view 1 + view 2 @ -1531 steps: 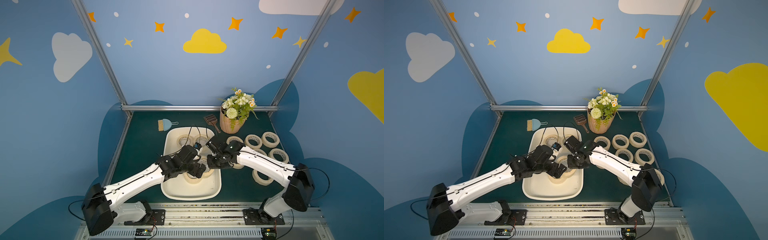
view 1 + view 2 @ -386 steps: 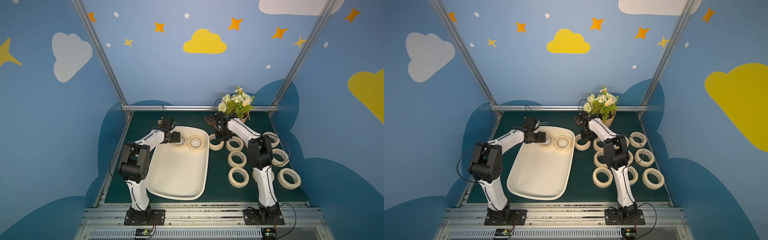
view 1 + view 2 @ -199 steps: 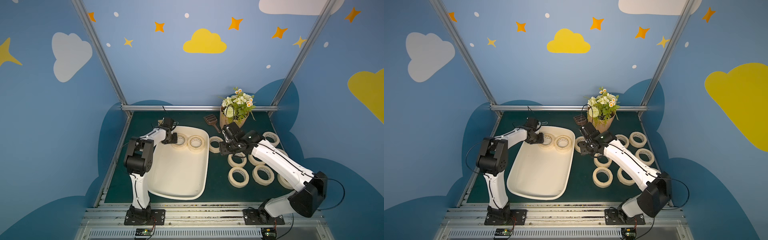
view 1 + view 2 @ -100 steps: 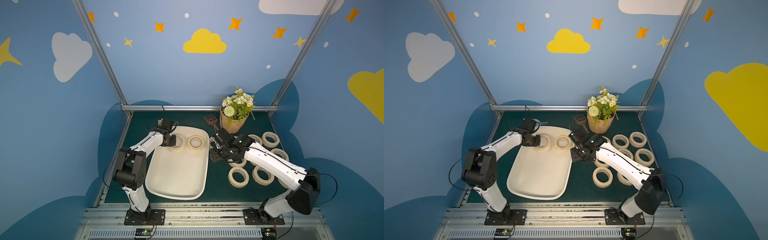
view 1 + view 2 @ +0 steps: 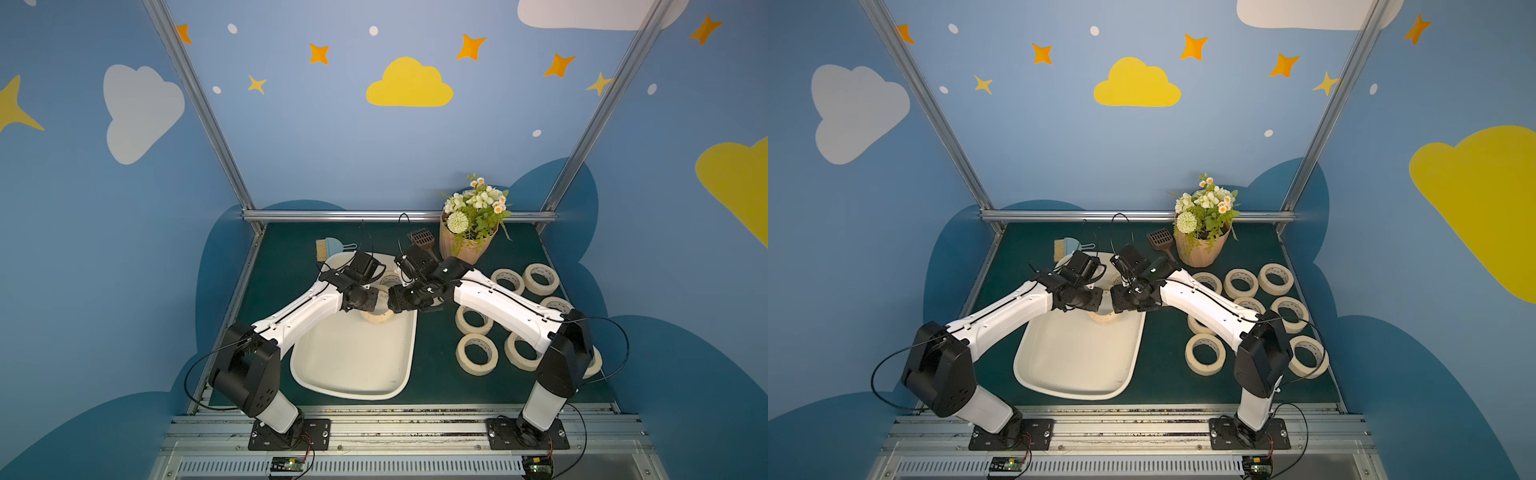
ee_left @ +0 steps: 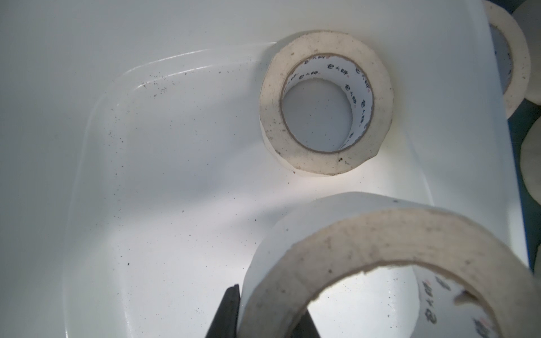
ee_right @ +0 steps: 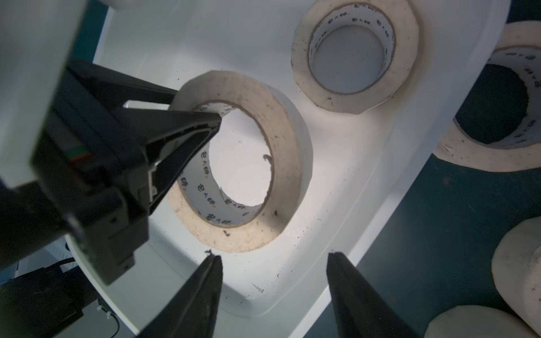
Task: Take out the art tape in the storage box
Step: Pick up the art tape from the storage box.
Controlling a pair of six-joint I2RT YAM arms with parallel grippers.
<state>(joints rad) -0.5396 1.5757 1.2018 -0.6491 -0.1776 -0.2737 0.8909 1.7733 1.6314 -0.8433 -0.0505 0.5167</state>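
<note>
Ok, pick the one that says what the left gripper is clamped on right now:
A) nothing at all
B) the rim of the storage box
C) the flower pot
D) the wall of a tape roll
D: in the right wrist view the left gripper pinches the wall of an art tape roll, with one finger inside its core and one outside.

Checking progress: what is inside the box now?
Two tape rolls: a flat roll near the far end, and a gripped roll, its wall pinched in the left pincer. No other roll shows in the box. In top views the arms cover much of both.
</note>
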